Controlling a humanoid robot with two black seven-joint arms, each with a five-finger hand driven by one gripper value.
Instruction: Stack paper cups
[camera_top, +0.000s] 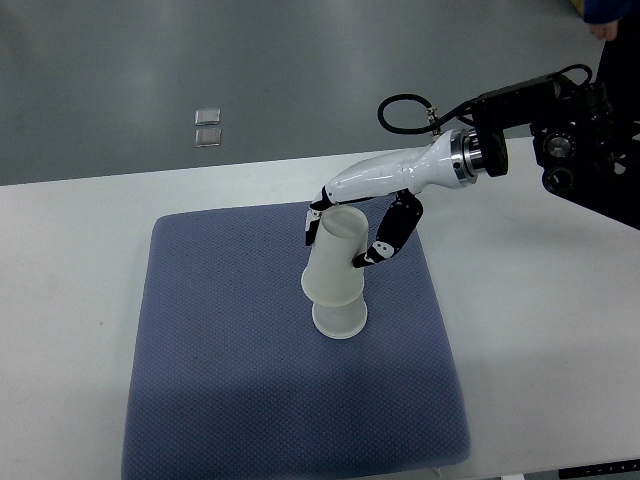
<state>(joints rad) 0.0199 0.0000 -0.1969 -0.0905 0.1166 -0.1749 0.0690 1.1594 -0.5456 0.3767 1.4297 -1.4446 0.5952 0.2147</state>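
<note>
A white paper cup (335, 262) is held tilted, mouth down and leaning right, over the middle of the blue mat (220, 370). Its mouth is over a second white cup (340, 318) that stands on the mat. My right hand (345, 235) comes in from the right edge, and its black-and-white fingers (385, 240) curl around the upper cup near the base. The left arm does not show.
The mat lies on a white table (80, 260). Two small clear squares (208, 127) lie on the grey floor beyond the table. The robot's black arm joint (570, 150) is at the right. A person's hand (605, 28) shows at the top right corner.
</note>
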